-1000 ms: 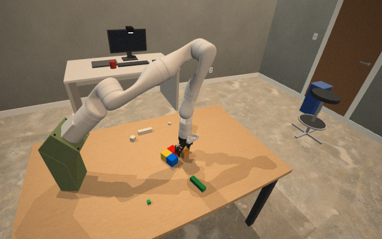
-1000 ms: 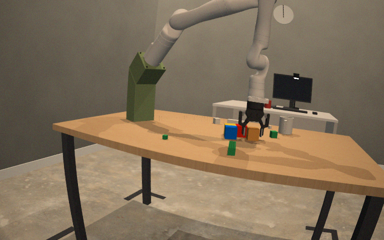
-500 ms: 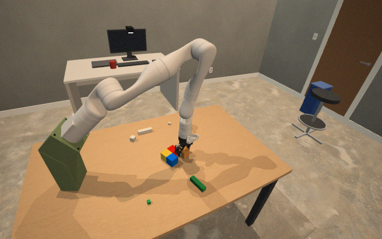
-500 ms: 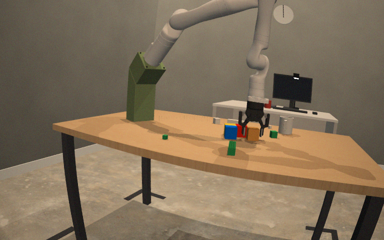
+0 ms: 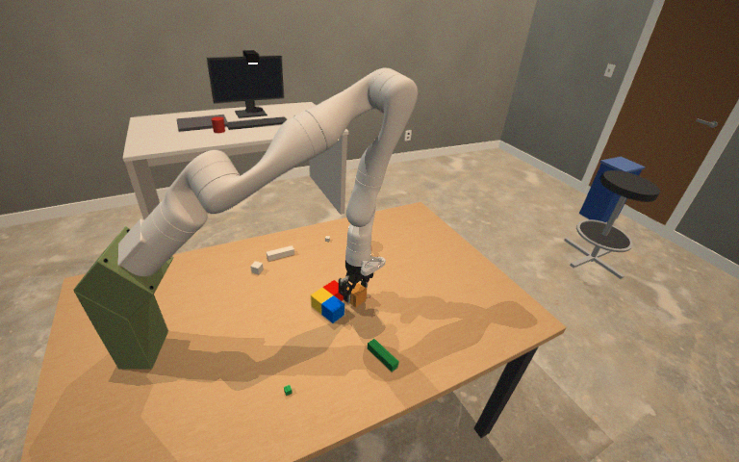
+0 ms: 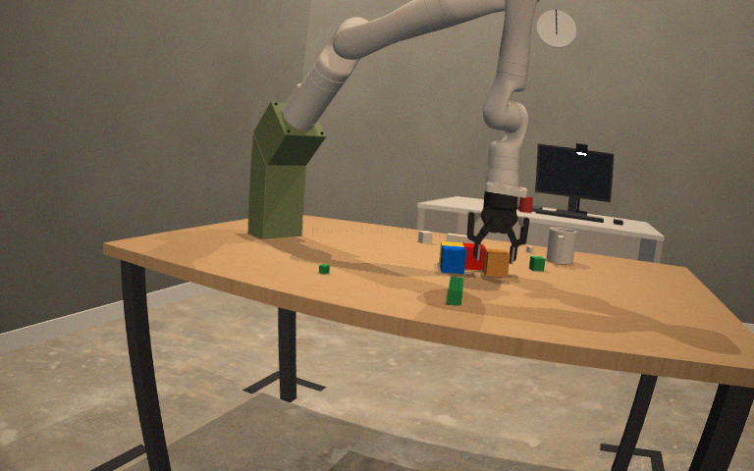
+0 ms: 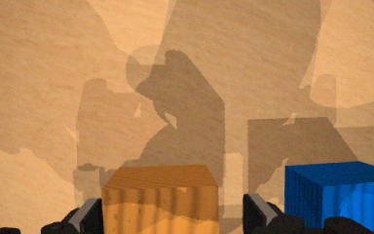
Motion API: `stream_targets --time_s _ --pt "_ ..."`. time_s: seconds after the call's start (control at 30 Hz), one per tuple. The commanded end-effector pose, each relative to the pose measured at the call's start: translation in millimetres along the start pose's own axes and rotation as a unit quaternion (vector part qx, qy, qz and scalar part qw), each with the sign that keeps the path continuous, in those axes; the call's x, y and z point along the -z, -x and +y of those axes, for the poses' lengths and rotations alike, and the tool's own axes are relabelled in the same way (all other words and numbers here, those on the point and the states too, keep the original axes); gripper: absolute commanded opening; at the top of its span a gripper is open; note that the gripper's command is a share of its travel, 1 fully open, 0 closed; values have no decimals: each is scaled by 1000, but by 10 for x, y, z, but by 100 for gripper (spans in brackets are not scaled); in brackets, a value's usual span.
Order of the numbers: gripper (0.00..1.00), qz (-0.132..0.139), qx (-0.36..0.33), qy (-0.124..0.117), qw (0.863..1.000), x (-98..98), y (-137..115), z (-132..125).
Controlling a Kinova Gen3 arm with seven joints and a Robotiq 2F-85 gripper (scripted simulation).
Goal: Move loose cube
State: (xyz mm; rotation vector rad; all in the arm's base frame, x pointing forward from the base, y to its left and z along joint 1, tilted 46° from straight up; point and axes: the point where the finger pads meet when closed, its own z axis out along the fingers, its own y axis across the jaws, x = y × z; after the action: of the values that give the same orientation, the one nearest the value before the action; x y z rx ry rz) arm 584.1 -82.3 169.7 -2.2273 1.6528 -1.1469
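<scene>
Yellow [image 5: 320,296], red [image 5: 333,287] [image 6: 473,256] and blue [image 5: 333,309] [image 6: 453,259] [image 7: 331,190] cubes stand together in an L near the table's middle. The loose wood-coloured cube [image 5: 358,295] [image 6: 496,263] [image 7: 161,200] rests on the table to the right of the red cube. In the wrist view a gap shows between it and the blue cube, and one finger stands in that gap. My gripper [image 5: 354,286] [image 6: 496,254] [image 7: 173,214] is open and low over the wooden cube. Its fingers straddle the cube with a little space on each side.
A green bar [image 5: 382,354] [image 6: 455,290] lies in front of the cubes, and a small green cube [image 5: 287,389] [image 6: 324,268] nearer the front edge. Another green cube [image 6: 536,263] and a grey mug [image 6: 561,245] stand beyond. White blocks [image 5: 280,252] [image 5: 256,267] lie towards the back left.
</scene>
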Motion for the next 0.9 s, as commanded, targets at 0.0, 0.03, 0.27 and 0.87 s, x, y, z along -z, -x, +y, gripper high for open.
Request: stream_targets --time_s 0.0,0.03,0.27,0.87 --pt "81 -2 2 -4 1000 131 37 -47" --pt "81 -2 2 -4 1000 160 37 -46" --pt "81 -2 2 -4 1000 374 36 -44" --pt "81 -2 2 -4 1000 746 34 -41"
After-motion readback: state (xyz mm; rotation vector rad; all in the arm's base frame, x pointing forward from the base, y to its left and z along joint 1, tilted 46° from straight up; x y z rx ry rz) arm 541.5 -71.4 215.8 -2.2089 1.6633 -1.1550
